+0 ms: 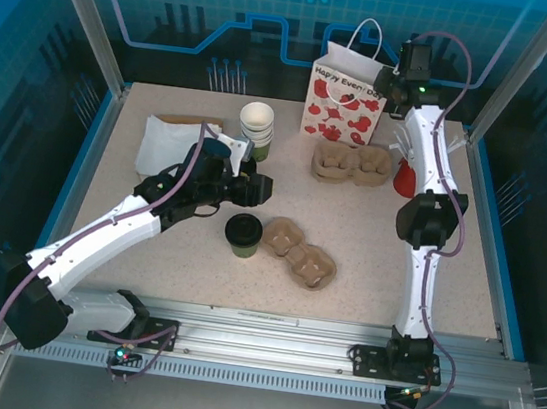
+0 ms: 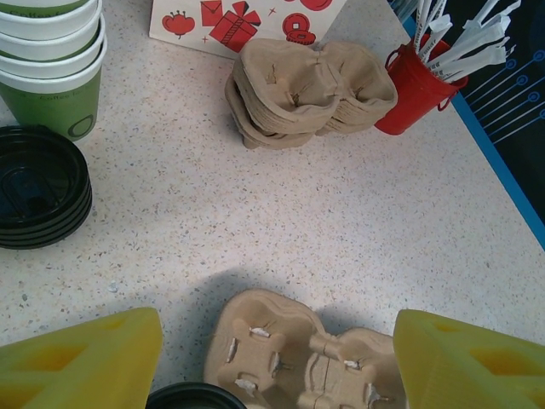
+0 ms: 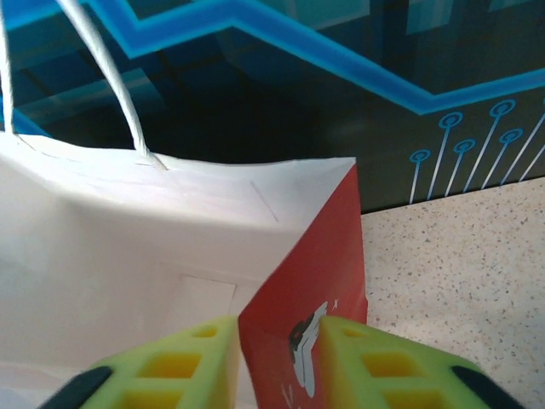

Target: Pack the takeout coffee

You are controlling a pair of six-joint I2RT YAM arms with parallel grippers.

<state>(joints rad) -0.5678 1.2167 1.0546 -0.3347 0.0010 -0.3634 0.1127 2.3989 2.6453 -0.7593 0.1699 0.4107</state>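
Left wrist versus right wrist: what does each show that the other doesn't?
Left wrist, not right: stacked green cups, black lids, stacked cup carriers, red bucket, single carrier and lidded takeout coffee near open left fingers. Right wrist, not left: white inside and handle of the gift bag, right fingers closing around its red side wall. Both: gift bag, speckled table.

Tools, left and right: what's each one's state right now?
Left tool: open, holding nothing.
Right tool: closing around the side wall of the gift bag.
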